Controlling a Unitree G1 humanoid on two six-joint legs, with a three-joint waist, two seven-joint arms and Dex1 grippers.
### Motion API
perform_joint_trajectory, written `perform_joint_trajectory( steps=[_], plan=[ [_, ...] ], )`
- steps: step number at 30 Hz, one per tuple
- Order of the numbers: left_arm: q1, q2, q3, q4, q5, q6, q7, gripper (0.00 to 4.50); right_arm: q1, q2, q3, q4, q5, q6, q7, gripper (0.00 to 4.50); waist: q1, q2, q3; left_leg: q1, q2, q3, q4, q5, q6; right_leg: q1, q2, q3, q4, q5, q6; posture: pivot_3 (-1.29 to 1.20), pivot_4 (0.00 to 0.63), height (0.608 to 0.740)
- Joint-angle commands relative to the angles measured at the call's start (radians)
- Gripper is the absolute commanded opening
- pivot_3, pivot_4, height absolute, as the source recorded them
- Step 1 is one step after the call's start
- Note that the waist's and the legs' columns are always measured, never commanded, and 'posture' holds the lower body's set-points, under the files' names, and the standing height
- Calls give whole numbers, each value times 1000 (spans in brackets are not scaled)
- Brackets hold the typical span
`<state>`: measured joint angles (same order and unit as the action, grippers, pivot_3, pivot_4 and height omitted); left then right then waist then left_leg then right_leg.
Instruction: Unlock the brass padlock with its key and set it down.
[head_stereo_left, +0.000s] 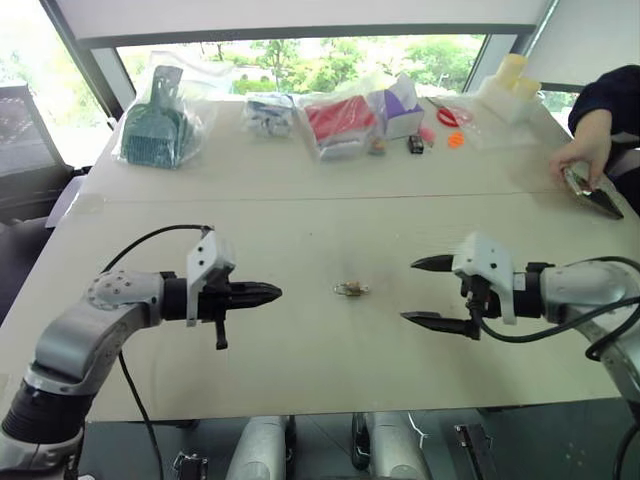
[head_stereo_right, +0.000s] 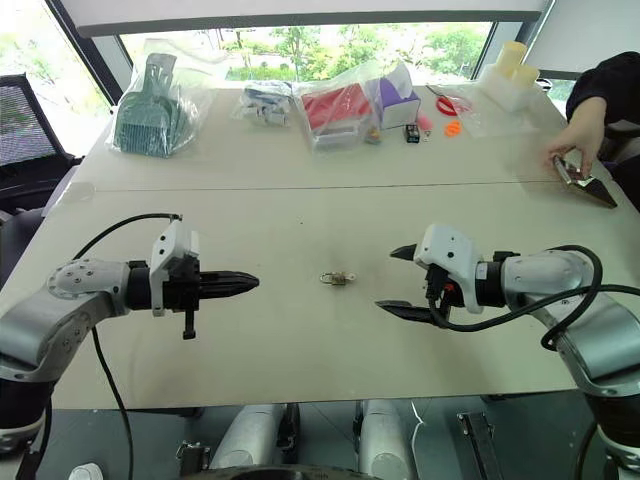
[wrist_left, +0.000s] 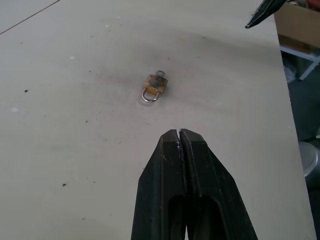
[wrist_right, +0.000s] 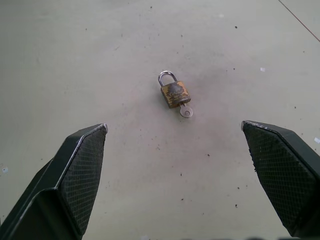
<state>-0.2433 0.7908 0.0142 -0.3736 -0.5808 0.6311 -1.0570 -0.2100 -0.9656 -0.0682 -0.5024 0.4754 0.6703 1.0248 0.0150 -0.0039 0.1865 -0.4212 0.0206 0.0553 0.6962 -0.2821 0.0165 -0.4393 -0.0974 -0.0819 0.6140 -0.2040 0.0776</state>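
**Hovering on both sides of the padlock**

Hovering above the pale table (head_stereo_left: 300, 330), my 2 claws face each other with the brass padlock (head_stereo_left: 351, 289) lying flat between them, apart from both. My left claw (head_stereo_left: 272, 293) has its 2 black fingers pressed tight together, empty, tips aimed at the lock from its 9 o'clock side. My right claw (head_stereo_left: 425, 291) is spread wide and holds nothing, at the lock's 3 o'clock. A small silvery key (wrist_right: 185, 112) sticks out of the lock's base, opposite the thin shackle loop. Along the far edge, around 12 o'clock, lie plastic bags (head_stereo_left: 338, 122) and a teal item (head_stereo_left: 155, 128). At 2 o'clock, a person's hand (head_stereo_left: 580, 160) rests on a dark device (head_stereo_left: 592, 195).
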Motion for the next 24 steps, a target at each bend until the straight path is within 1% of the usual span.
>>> perform_joint_trajectory(
  steps=[1,3,9,24],
  plan=[
    [-21,8,3,-2,6,-28,-13,0,-24,-12,-8,-9,10,-8,7,4461,-1,0,0,0,0,0,0,0,0,0,0,0,0,0,0,0,150,740],
    [-26,10,-5,2,26,-38,-7,0,-28,-10,-4,-11,11,-8,5,4461,-1,0,0,-1,0,0,0,0,0,0,0,0,0,0,0,0,150,740],
    [-44,4,-2,17,16,-27,-14,0,-38,-2,7,-3,-1,-19,-4,4461,0,0,0,-1,0,0,1,0,0,0,0,0,0,0,0,0,150,740],
    [-96,-64,-78,89,107,-110,11,0,-23,-2,1,-18,-9,-29,-30,4461,0,0,0,0,0,0,1,0,0,0,0,0,0,0,0,0,150,740]
  ],
)
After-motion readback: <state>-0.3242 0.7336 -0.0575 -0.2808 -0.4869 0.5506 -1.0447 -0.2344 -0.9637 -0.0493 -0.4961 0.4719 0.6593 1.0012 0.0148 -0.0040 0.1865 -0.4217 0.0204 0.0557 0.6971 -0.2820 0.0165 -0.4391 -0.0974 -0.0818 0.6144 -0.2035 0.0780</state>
